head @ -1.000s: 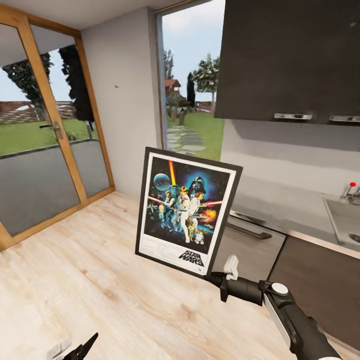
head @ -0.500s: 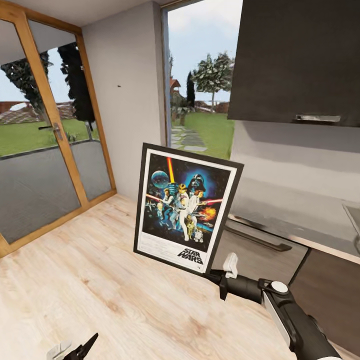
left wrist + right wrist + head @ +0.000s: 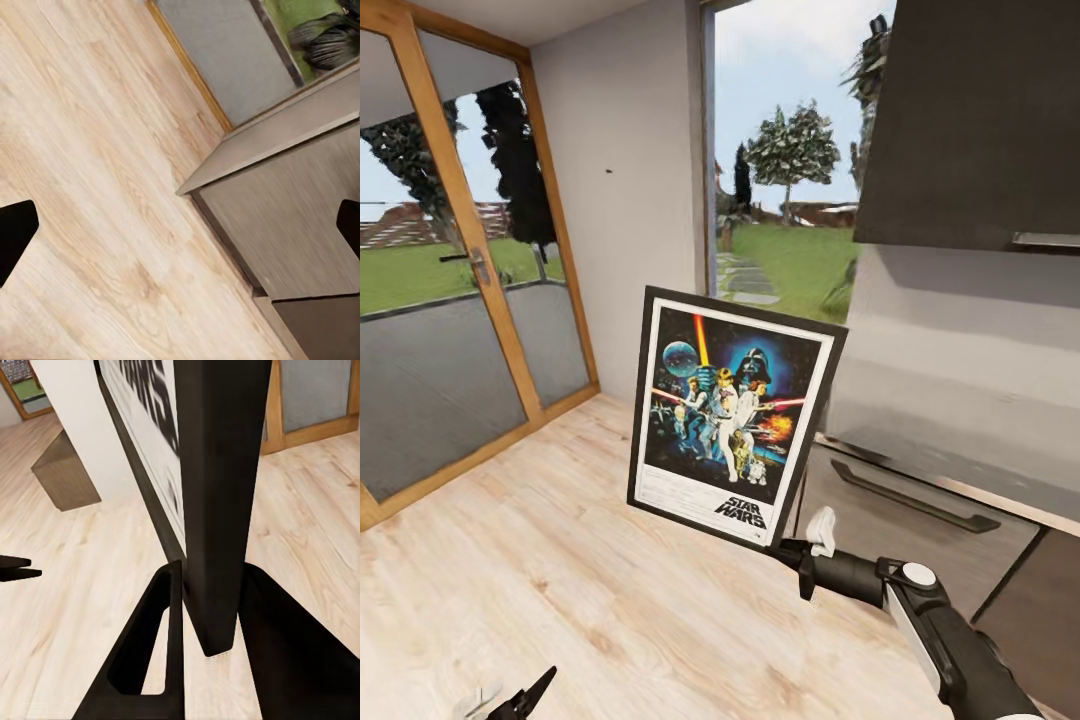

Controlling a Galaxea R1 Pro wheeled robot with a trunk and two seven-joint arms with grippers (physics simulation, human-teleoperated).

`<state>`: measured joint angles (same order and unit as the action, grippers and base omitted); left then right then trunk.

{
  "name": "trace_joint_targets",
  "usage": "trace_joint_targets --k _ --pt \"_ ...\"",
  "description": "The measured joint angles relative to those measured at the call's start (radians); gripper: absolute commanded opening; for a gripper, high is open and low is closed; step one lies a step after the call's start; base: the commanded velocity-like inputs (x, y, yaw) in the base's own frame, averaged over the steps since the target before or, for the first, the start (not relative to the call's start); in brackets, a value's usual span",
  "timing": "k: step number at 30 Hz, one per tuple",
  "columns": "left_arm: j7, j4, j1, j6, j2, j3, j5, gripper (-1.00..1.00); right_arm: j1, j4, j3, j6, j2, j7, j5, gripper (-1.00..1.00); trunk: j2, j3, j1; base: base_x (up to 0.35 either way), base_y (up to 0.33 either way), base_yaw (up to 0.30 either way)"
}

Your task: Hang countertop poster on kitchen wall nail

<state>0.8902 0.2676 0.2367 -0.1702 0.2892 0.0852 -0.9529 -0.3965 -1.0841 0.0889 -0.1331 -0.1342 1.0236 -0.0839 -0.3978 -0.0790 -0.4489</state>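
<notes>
Head view | right hand (image 3: 792,553) clamps poster (image 3: 732,414) bottom corner | long axis upright, leaning right

A pale grey wall (image 3: 630,200) stands between a wood-framed glass door (image 3: 450,270) and a tall window (image 3: 780,170), over light plank floor (image 3: 560,580).

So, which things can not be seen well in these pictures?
- Wall nail: head view, a mere dot on the pale wall; its shape is too small to tell.
- Poster back: head view, faces away; any hanger is hidden.
- Left gripper: head view, cut by the bottom edge.
- Poster small print: head view, too blurred to read.
- Right gripper contact: right wrist view, the frame edge hides the pads.
</notes>
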Motion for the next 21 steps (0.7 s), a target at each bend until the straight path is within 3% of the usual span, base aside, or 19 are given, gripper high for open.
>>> trace_joint_targets --k 9,13,21 --pt "0.0 0.0 0.0 0.001 0.0 0.0 0.0 1.0 0.0 0.0 0.0 0.001 0.0 -0.013 0.0 -1.0 0.0 0.0 0.0 0.244 0.276 0.0" --pt "0.0 -0.001 0.0 0.001 0.0 0.0 0.0 1.0 0.0 -0.007 0.001 0.001 0.0 -0.097 -0.001 -1.0 0.0 0.0 0.0 0.244 0.276 0.0" --pt "0.0 -0.001 0.0 0.002 0.0 0.0 0.0 1.0 0.0 -0.013 0.002 0.001 0.001 -0.145 -0.001 -1.0 0.0 0.0 0.0 0.243 0.276 0.0"
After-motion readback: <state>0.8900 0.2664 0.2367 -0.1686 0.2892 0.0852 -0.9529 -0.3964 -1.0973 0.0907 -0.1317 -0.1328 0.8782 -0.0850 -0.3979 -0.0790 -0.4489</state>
